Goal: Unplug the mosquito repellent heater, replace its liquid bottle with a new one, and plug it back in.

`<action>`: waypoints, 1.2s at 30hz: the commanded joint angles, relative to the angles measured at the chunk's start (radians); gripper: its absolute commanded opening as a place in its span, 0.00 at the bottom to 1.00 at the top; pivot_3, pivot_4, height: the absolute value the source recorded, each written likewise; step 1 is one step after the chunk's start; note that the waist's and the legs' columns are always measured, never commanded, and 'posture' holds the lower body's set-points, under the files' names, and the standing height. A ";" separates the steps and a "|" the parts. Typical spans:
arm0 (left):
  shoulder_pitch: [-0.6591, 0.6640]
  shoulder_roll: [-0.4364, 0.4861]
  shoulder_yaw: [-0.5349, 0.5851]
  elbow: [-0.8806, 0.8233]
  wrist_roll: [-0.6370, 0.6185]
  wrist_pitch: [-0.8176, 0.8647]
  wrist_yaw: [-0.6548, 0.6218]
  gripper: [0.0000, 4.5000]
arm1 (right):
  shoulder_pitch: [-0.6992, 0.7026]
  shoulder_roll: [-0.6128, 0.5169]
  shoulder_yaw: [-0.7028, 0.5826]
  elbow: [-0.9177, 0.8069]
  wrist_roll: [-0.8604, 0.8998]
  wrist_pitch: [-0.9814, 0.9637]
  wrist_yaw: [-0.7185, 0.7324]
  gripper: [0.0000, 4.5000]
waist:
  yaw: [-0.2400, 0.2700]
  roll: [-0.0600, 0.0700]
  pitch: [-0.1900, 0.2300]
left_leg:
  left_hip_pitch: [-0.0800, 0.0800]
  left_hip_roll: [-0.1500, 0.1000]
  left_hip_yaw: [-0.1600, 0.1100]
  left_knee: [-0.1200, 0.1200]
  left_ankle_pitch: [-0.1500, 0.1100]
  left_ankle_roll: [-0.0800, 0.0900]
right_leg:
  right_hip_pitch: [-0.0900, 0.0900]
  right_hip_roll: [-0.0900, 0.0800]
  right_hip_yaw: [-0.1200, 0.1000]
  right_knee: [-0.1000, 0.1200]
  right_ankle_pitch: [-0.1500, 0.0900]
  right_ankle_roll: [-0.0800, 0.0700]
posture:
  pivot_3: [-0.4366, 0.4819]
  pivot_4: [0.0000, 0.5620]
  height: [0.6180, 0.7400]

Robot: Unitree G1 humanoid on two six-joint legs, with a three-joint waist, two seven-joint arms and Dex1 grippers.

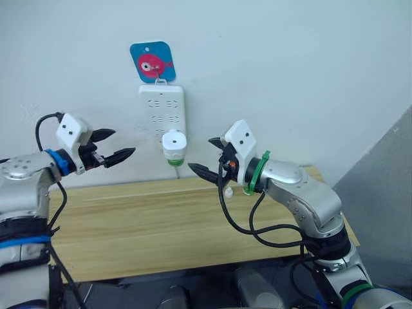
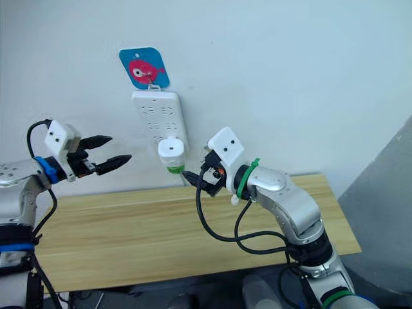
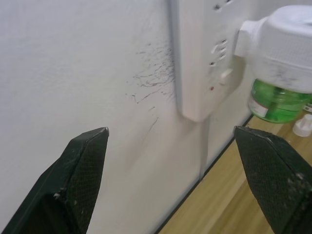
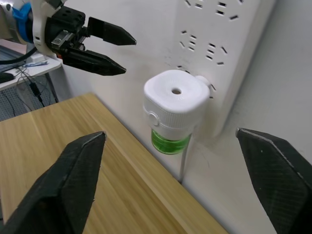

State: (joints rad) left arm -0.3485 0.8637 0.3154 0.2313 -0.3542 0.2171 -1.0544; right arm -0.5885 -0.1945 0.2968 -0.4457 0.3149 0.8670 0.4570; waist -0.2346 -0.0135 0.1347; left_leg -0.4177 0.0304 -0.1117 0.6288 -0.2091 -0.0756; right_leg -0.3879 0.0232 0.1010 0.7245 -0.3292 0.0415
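The mosquito repellent heater (image 1: 174, 141), white and rounded, is plugged into the lower part of a white power strip (image 1: 161, 106) on the wall. Its green liquid bottle (image 1: 174, 160) hangs under it; the right wrist view shows the heater (image 4: 175, 100) from above. My left gripper (image 1: 124, 141) is open in the air to the left of the heater, fingers pointing at it. On the other side, a short way off, my right gripper (image 1: 199, 153) is open. Neither touches the heater.
The power strip hangs from a blue hook plate with a pink fish (image 1: 153, 62). A light wooden table (image 1: 161, 225) runs along the wall below. A small white cap-like piece (image 1: 228, 191) stands on it under my right gripper. A grey panel (image 1: 386, 193) is at the right.
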 commanded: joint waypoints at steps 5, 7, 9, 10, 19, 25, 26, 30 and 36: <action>0.330 -0.082 0.100 -0.525 -0.173 0.155 0.091 0.96 | -0.008 0.037 0.055 0.056 -0.039 -0.115 0.007 0.38 | 0.038 -0.001 -0.001 | 0.001 -0.001 0.000 0.000 0.000 -0.001 | 0.002 -0.001 0.000 -0.004 0.000 0.000 | 0.38 0.13 0.76; 0.418 -0.122 0.100 -0.625 -0.193 0.168 0.116 0.96 | -0.010 0.045 0.077 0.088 -0.061 -0.144 0.001 0.23 | 0.044 -0.002 -0.001 | 0.001 -0.001 0.002 0.000 0.000 -0.001 | 0.003 -0.002 0.000 -0.005 0.000 0.000 | 0.38 0.13 0.76; 0.489 -0.172 0.091 -0.701 -0.204 0.176 0.158 0.96 | -0.015 0.062 0.092 0.126 -0.085 -0.169 -0.015 0.06 | 0.052 -0.003 -0.002 | 0.001 -0.001 0.001 0.001 0.000 -0.001 | 0.004 -0.002 -0.001 -0.006 0.000 0.000 | 0.38 0.13 0.76; 0.521 -0.205 0.078 -0.737 -0.202 0.173 0.185 0.96 | -0.018 0.078 0.096 0.152 -0.098 -0.179 -0.029 0.00 | 0.055 -0.003 -0.002 | 0.001 -0.002 0.001 0.001 0.000 -0.001 | 0.004 -0.002 -0.001 -0.006 0.000 0.000 | 0.38 0.13 0.76; 0.582 -0.279 0.012 -0.816 -0.186 0.152 0.267 0.96 | -0.020 0.143 0.098 0.290 -0.178 -0.263 -0.075 0.00 | 0.073 -0.005 -0.003 | 0.002 -0.004 0.003 0.001 0.001 -0.001 | 0.006 0.000 -0.002 -0.007 0.000 0.000 | 0.38 0.12 0.76; 0.575 -0.266 0.009 -0.804 -0.185 0.142 0.267 0.96 | -0.027 0.162 0.075 0.334 -0.199 -0.290 -0.092 0.00 | 0.073 -0.005 -0.003 | 0.002 -0.003 0.003 0.001 0.001 -0.001 | 0.006 0.000 -0.002 -0.007 0.000 0.000 | 0.38 0.12 0.76; 0.575 -0.265 0.009 -0.804 -0.185 0.141 0.266 0.96 | -0.028 0.164 0.071 0.337 -0.199 -0.292 -0.093 0.00 | 0.073 -0.005 -0.003 | 0.002 -0.004 0.003 0.001 0.001 -0.001 | 0.006 0.001 -0.002 -0.007 0.000 0.000 | 0.38 0.12 0.76; 0.571 -0.261 0.004 -0.798 -0.184 0.136 0.257 0.96 | -0.027 0.176 0.057 0.344 -0.203 -0.296 -0.096 0.00 | 0.073 -0.005 -0.003 | 0.002 -0.004 0.003 0.001 0.001 -0.001 | 0.006 0.001 -0.002 -0.007 0.000 0.000 | 0.38 0.12 0.76; 0.574 -0.256 -0.005 -0.791 -0.185 0.127 0.248 0.96 | -0.028 0.197 0.036 0.361 -0.222 -0.299 -0.128 0.00 | 0.072 -0.005 -0.003 | 0.003 -0.003 0.003 0.001 0.001 -0.001 | 0.006 0.001 -0.002 -0.007 0.000 0.000 | 0.38 0.12 0.76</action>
State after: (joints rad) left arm 0.2303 0.5950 0.3095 -0.5482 -0.5343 0.3638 -0.8005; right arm -0.5914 -0.0100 0.3760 -0.0719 0.1037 0.5951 0.3636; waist -0.1627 -0.0186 0.1314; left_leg -0.4151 0.0270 -0.1086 0.6297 -0.2082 -0.0771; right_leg -0.3816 0.0242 0.0990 0.7180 -0.3291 0.0410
